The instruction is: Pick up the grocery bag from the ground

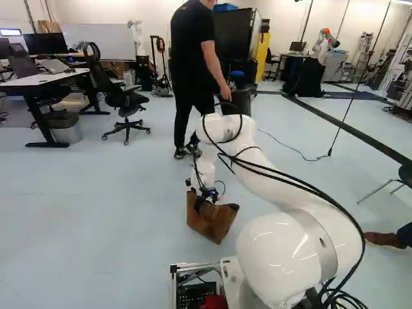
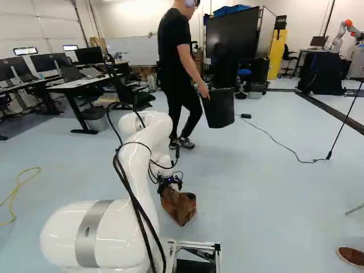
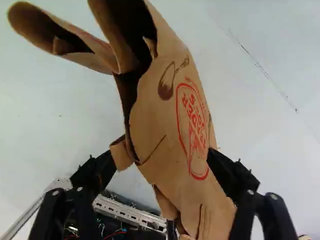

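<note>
Pale blue floor [image 1: 96, 206]; whiteboard [image 1: 96, 34] along white wall [image 1: 109, 13]; black chair [image 1: 123, 98] beside white-topped desk [image 1: 38, 80].

In both base views the hand [image 2: 169, 183] hides part of the bag [image 2: 180, 208]. The wrist view's edge cuts off the bag's near end and the rear of the fingers [image 3: 102, 167]; the pads' faces are hidden against the paper. The bag's inside is too dark to show any contents. In the left base view the arm [image 1: 270, 170] partly hides the bin [image 2: 219, 108], and the frame [image 1: 193, 267] is cut off.
</note>
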Tool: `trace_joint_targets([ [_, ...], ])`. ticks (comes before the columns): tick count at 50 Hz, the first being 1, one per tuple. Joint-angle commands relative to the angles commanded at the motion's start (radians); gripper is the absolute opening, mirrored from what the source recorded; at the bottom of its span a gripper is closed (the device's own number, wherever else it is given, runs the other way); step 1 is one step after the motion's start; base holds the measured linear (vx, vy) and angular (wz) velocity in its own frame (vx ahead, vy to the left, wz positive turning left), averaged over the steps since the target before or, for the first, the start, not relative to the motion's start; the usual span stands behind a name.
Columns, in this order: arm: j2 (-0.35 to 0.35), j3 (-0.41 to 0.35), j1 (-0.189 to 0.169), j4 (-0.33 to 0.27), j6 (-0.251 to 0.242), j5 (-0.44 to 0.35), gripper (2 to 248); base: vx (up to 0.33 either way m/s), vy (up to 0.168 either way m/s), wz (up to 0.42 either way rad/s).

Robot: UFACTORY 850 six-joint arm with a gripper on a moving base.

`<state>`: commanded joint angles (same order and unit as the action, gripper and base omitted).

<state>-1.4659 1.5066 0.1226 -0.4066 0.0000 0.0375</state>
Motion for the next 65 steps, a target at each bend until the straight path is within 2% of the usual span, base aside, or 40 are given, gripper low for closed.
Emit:
trace_joint_targets([
  [3,-0.004,0.004,0.000,0.000,0.000,0.000,227,0.000,0.000,0.000],
  [4,-0.005,0.004,0.000,0.000,0.000,0.000,189,0.000,0.000,0.000],
  [8,-0.007,0.006,0.000,0.000,0.000,0.000,189,0.000,0.000,0.000],
  [9,-0.007,0.006,0.000,0.000,0.000,0.000,151,0.000,0.000,0.000],
  [14,-0.007,0.007,0.000,0.000,0.000,0.000,151,0.000,0.000,0.000],
  [15,-0.007,0.007,0.000,0.000,0.000,0.000,112,0.000,0.000,0.000],
  [19,-0.007,0.007,0.000,0.000,0.000,0.000,112,0.000,0.000,0.000],
  [20,-0.007,0.007,0.000,0.000,0.000,0.000,73,0.000,0.000,0.000],
  [24,-0.007,0.007,0.000,0.000,0.000,0.000,73,0.000,0.000,0.000],
  [25,-0.007,0.007,0.000,0.000,0.000,0.000,35,0.000,0.000,0.000],
  [29,-0.007,0.007,0.000,0.000,0.000,0.000,35,0.000,0.000,0.000],
  [30,-0.007,0.007,0.000,0.000,0.000,0.000,21,0.000,0.000,0.000],
  [41,0.007,-0.007,0.000,0.000,0.000,0.000,21,0.000,0.000,0.000],
  [65,0.096,-0.089,0.008,0.000,0.000,0.000,21,0.000,0.000,0.000],
])
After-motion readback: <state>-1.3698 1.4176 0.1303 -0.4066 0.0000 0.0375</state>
